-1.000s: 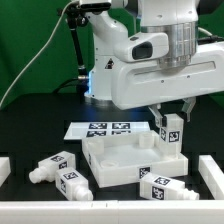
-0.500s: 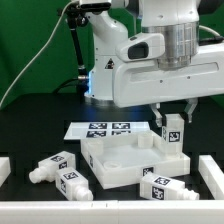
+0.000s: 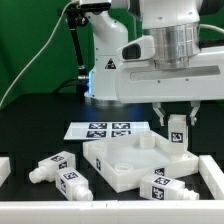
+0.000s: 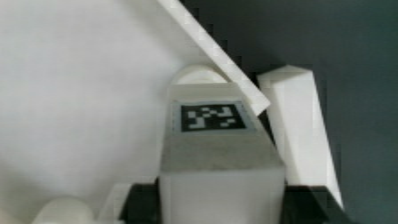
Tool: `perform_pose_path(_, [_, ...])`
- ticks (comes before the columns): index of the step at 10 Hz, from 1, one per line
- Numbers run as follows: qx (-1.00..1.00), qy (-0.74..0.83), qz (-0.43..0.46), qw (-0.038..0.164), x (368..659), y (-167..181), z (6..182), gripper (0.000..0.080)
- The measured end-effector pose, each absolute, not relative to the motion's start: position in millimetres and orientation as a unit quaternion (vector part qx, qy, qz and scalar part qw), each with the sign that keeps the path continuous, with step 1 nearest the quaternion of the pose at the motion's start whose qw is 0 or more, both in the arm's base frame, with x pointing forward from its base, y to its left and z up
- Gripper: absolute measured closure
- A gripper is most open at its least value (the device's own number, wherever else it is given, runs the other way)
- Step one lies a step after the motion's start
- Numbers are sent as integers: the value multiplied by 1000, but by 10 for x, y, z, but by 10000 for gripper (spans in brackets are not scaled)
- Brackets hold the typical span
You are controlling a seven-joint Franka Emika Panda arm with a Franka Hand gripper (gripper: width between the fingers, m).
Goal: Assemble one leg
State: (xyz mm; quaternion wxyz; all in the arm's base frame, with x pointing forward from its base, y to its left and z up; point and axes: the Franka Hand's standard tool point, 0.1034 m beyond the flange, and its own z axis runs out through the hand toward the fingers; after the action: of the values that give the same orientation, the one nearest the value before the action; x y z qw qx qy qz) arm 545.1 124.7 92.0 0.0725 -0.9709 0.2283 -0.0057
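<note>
tool (image 3: pixel 176 122): clamped on the leg, 1 finger (image 3: pixel 160 116) on each side, right of centre in the exterior view
leg (image 3: pixel 177 131): upright between the fingers, 1 tag facing the camera, over the front right corner of the block; I cannot tell whether its lower end touches the block
wrist view: the leg (image 4: pixel 214 150) runs away from the camera with a tag (image 4: pixel 214 117) on the face in view; dark fingers (image 4: pixel 135 203) flank it at the near end, and the block (image 4: pixel 71 110) lies beyond it
block (image 3: pixel 120 168): large, white, flat on the worktop, lower centre
loose legs (image 3: pixel 58 167): 2 lie close together at lower left; a 3rd (image 3: pixel 160 186) lies at the block's front, lower right
marker board (image 3: pixel 105 129): flat behind the block, centre
worktop (image 3: pixel 30 135): black
</note>
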Motion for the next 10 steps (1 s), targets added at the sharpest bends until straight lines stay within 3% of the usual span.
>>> perform_pose_path(4, [-902, 419, -6, 105, 5455, 1255, 918, 518])
perform_pose_path(7, [-837, 535, 15, 112, 5463, 1286, 922, 518])
perform_pose_path(9, [-851, 513, 13, 111, 5458, 1295, 924, 518])
perform_pose_path(10, [-867, 487, 15, 109, 5456, 1324, 946, 296])
